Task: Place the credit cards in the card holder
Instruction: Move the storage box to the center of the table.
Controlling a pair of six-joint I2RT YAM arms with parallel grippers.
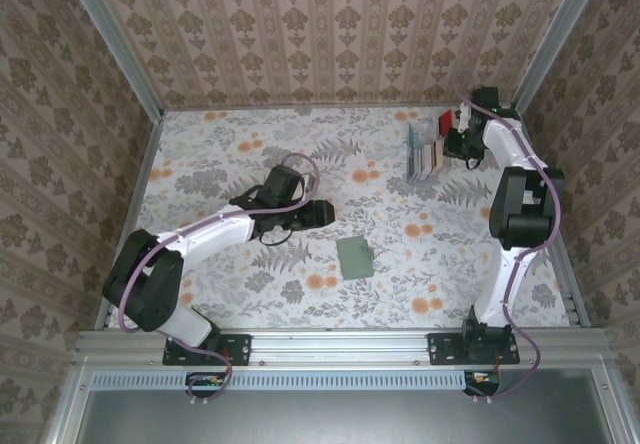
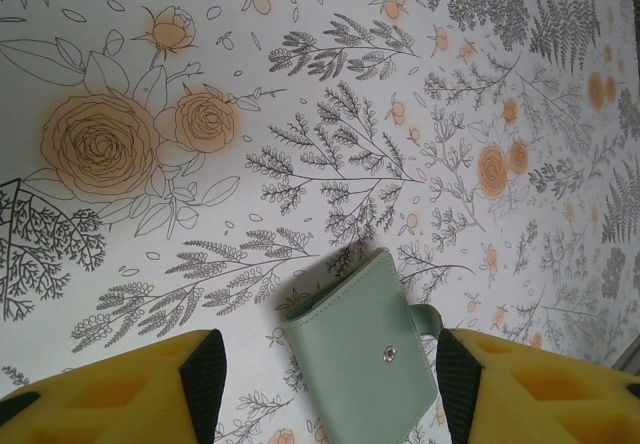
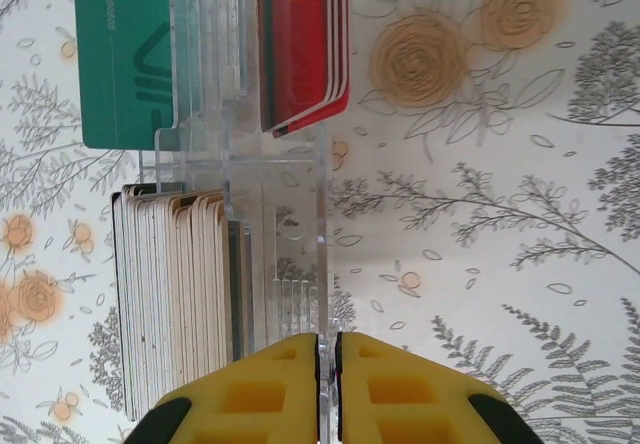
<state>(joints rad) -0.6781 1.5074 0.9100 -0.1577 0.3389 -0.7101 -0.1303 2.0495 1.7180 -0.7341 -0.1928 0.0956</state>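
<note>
Two jobs are split: left gripper (image 1: 326,212) is held spread, the card holder (image 1: 354,257) lying shut at its 5 o'clock, right gripper (image 3: 327,364) is pinched on the clear tray (image 3: 290,264), so one of the credit cards (image 3: 170,294) should be singled out instead.

Your left arm (image 1: 205,232) lies low, reaching toward centre; left gripper (image 2: 330,364) spread wide. Your right arm (image 1: 508,159) stretches far back; right gripper (image 3: 327,364) pinched on the tray (image 3: 322,214) wall.

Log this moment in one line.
left gripper: open, near wallet | right gripper: shut on tray | wallet: closed | cards: in tray
</note>
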